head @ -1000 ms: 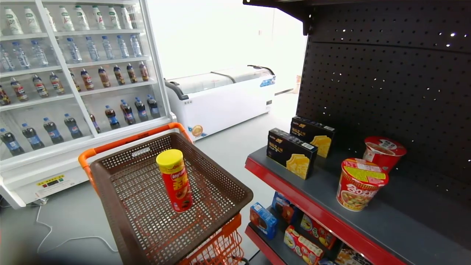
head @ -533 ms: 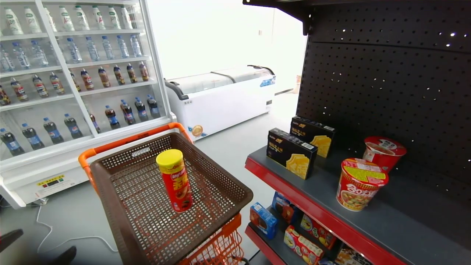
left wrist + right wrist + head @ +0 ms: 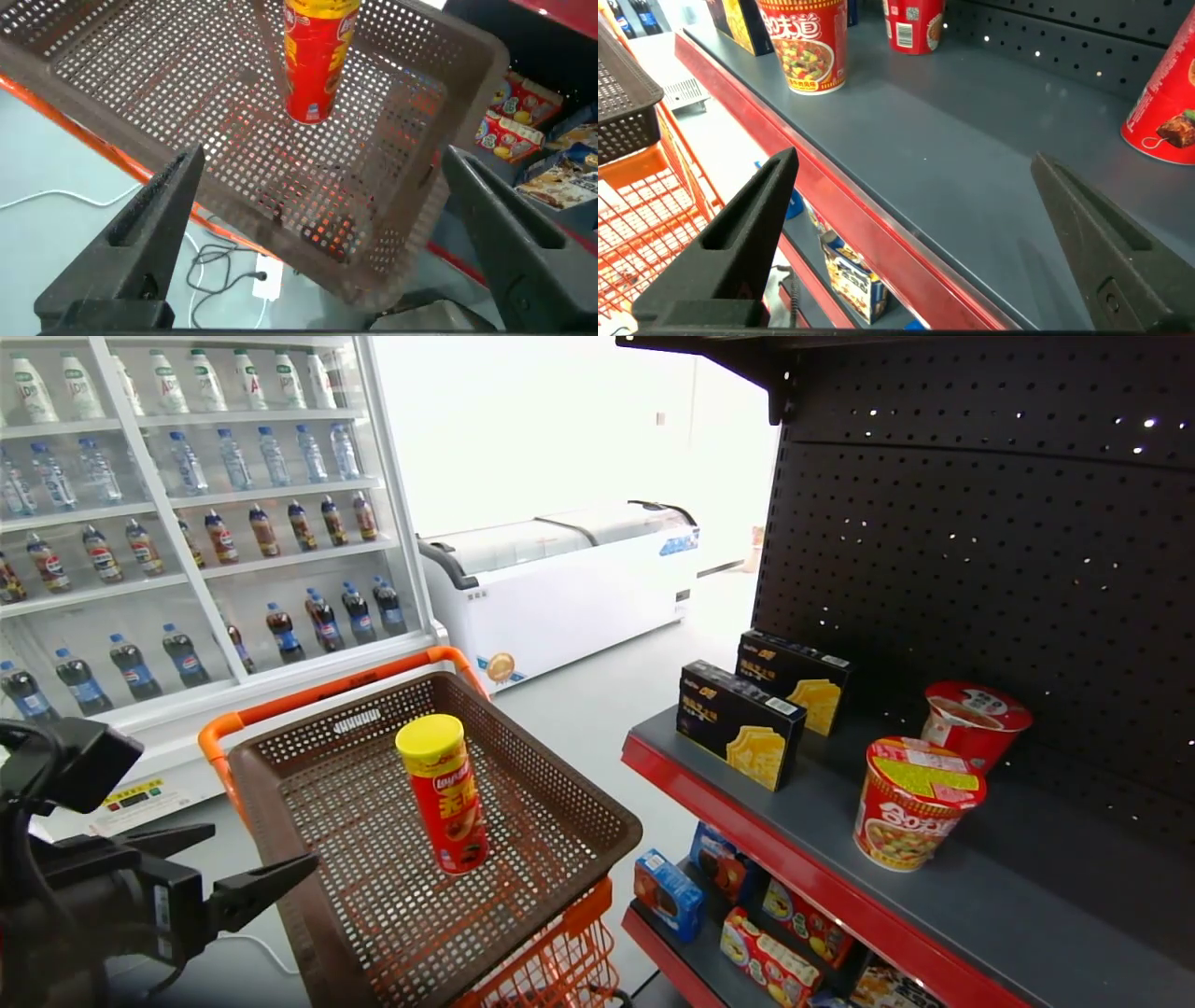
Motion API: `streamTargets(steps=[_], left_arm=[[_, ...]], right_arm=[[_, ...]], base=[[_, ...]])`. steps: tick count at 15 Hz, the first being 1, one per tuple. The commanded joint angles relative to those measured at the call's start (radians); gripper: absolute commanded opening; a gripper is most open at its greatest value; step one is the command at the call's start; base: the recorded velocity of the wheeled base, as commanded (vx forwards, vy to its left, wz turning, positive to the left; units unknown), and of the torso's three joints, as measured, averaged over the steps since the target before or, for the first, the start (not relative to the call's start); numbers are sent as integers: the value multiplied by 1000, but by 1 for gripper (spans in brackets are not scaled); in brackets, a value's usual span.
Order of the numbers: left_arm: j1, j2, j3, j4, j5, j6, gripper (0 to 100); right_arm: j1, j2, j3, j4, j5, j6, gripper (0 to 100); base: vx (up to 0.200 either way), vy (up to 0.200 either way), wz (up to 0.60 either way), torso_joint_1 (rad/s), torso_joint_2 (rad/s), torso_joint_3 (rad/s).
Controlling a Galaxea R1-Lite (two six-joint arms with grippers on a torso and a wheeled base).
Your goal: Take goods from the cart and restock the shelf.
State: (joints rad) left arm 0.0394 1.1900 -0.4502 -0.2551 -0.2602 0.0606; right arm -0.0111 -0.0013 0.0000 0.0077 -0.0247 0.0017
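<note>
So the left gripper (image 3: pixel 261 847) hangs at the near left rim of the cart basket (image 3: pixel 569 793), jaws spread wide, gripping nothing. The chips can (image 3: pixel 442 795) stands upright mid-basket, well apart from it. The right gripper (image 3: pixel 915 163) is wide too, over the grey shelf (image 3: pixel 971 187), near a noodle cup (image 3: pixel 805 42).

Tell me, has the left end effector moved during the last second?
Yes. The left end effector has risen into the head view from the lower left corner and now sits beside the brown basket at its left wall, nearer the chips can.
</note>
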Motion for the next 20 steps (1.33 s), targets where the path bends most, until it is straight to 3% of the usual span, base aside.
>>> streamTargets(steps=[1, 5, 6, 13, 20], left_arm=[[20, 171, -71, -6, -21, 21, 100], [20, 313, -128, -50, -22, 67, 100], [17, 381, -125, -113, -36, 68, 100], [-13, 582, -189, -276, -56, 68, 100], [-90, 677, -217, -346, -65, 67, 100]], right_arm=[[0, 1, 0, 0, 0, 0, 100], [0, 1, 0, 0, 0, 0, 100], [0, 1, 0, 0, 0, 0, 100], [0, 1, 0, 0, 0, 0, 100], [0, 1, 0, 0, 0, 0, 100]], base=[[0, 0, 0, 0, 0, 0], [0, 0, 0, 0, 0, 0], [0, 0, 0, 0, 0, 0], [0, 0, 0, 0, 0, 0], [0, 0, 0, 0, 0, 0]])
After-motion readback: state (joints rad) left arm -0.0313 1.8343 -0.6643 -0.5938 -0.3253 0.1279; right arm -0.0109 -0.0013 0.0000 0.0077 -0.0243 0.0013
